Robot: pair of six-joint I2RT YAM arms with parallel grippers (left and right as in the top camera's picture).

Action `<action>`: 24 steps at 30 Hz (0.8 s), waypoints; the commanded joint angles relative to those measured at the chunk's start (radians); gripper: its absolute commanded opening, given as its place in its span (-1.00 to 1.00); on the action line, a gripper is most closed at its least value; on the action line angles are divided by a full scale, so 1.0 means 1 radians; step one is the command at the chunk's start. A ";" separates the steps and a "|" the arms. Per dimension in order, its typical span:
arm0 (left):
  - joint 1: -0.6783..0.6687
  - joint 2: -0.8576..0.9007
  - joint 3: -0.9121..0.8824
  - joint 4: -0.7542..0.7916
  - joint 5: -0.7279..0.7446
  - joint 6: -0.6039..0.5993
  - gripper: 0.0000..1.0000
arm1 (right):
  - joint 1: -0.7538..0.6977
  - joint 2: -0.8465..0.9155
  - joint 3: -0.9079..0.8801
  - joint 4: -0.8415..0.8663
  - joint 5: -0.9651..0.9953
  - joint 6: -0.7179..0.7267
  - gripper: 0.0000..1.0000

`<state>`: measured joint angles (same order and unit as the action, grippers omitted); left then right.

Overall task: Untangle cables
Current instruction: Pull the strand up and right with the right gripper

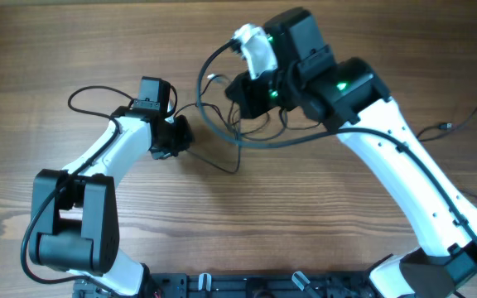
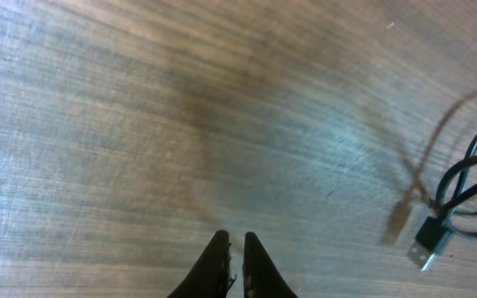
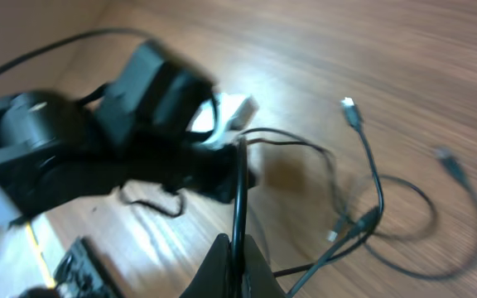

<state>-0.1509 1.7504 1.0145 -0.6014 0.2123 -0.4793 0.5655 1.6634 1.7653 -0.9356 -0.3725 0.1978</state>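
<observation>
Above the wooden table (image 1: 56, 50), right pincer (image 3: 237, 246) tight around one black cable (image 3: 240, 186), left pincer (image 2: 234, 242) narrow

Brown wood-grain table (image 1: 98, 50) fills view; soft glare on surface.

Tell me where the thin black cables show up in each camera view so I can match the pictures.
Overhead: cables at upper centre.
Left wrist: cables at the right edge, a silver-tipped plug lowest.
Right wrist: cables across the centre and right, one strand running into the right gripper.
Shared landmark: the left gripper, left of most strands in every view, blurred in the right wrist view.
</observation>
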 commanded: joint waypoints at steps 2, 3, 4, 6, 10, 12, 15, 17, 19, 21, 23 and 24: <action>-0.002 0.012 -0.002 -0.098 -0.150 0.001 -0.92 | -0.158 -0.065 0.015 -0.024 0.054 0.074 -0.91; 0.002 0.012 -0.001 -0.113 -0.179 0.001 -0.92 | -0.205 -0.074 0.015 -0.042 0.069 0.080 -0.91; 0.013 0.011 -0.001 -0.135 -0.211 0.000 -0.92 | -0.275 -0.082 0.015 -0.078 0.106 0.105 -0.91; 0.042 0.012 -0.001 -0.144 -0.211 -0.021 -0.92 | -0.381 -0.087 0.015 -0.142 0.158 0.124 -0.91; 0.115 0.011 -0.001 -0.148 -0.210 -0.034 -0.92 | -0.586 -0.087 0.015 -0.234 0.221 0.124 -0.91; 0.152 0.011 -0.002 -0.157 -0.210 -0.034 -0.92 | -0.694 -0.087 0.015 -0.260 0.221 0.124 -0.91; 0.210 0.011 -0.001 -0.171 -0.210 -0.034 -0.92 | -0.863 -0.087 0.015 -0.274 0.220 0.132 -0.91; 0.234 0.011 -0.001 -0.177 -0.209 -0.034 -0.92 | -0.959 -0.085 0.015 -0.278 0.220 0.160 -0.91; 0.248 0.011 -0.001 -0.178 -0.206 -0.034 -0.92 | -1.056 -0.085 0.014 -0.281 0.220 0.206 -0.91; 0.249 0.011 -0.001 -0.178 -0.201 -0.036 -0.92 | -1.134 -0.085 0.013 -0.281 0.220 0.254 -0.92; 0.249 0.011 -0.001 -0.179 -0.197 -0.052 -0.92 | -1.199 -0.084 0.013 -0.281 0.219 0.277 -0.92; 0.249 0.011 -0.002 -0.177 -0.182 -0.052 -0.92 | -1.224 -0.084 0.013 -0.281 0.216 0.277 -0.92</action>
<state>0.0944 1.7508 1.0142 -0.7788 0.0231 -0.5064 -0.6003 1.6058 1.7653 -1.2137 -0.1631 0.4202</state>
